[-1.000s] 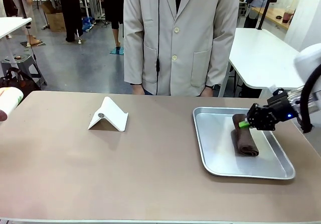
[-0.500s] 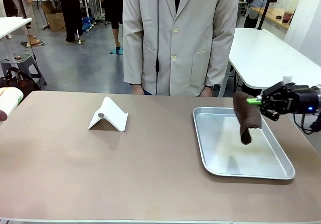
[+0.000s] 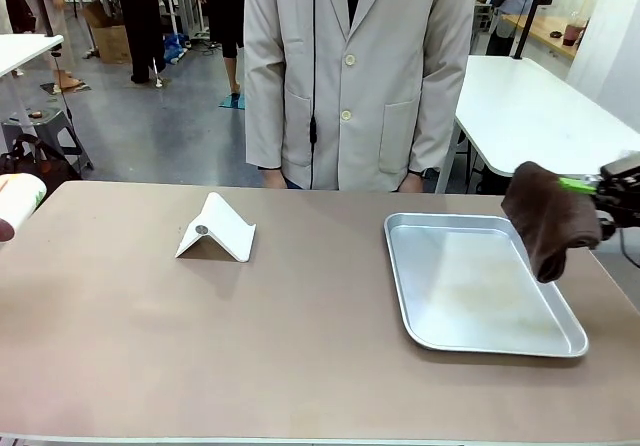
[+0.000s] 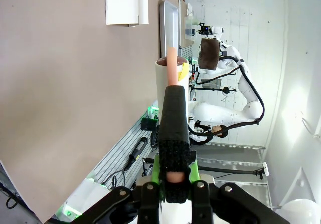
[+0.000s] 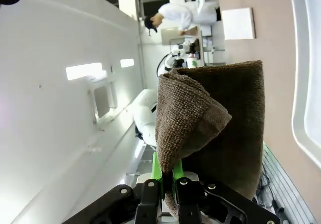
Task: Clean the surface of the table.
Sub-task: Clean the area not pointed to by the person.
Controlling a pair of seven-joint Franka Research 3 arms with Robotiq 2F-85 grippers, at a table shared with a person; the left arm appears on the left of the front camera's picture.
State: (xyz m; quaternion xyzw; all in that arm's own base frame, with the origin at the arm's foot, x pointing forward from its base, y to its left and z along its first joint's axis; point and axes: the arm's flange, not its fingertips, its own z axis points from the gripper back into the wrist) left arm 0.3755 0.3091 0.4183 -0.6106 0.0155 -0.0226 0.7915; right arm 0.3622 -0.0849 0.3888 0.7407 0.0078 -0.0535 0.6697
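**Q:** Left side first. Anything moved?

**Me:** No. My left gripper (image 4: 173, 96) hangs off the table's left end, jaws closed on something. It is a white cleaner bottle, held by its dark top end. The table (image 3: 200, 336), wide and brown, spans the front view. The white folded stand (image 3: 216, 229) rests on its left half, where it was a second ago.

**Q:** The person?

**Me:** The person (image 3: 350, 66) stands at the far edge, same place.

**Q:** Right side?

**Me:** That is where the change is. A second ago the brown cloth (image 3: 548, 221) lay folded on the tray (image 3: 391, 266), with my right gripper (image 3: 582, 184) down on it. Half a second ago it dangled over the tray. Now the gripper is clamped on the cloth's upper edge. The cloth hangs in the air by the tray's far right corner, touching neither tray nor table.

**Q:** Meaning for the job?

**Me:** My judgement is that the pickup is done and wiping has not begun. The cloth is travelling right, away from the tray rim, and must later settle flat on the tabletop. Note that the loose lower fold could snag that rim if carried low.
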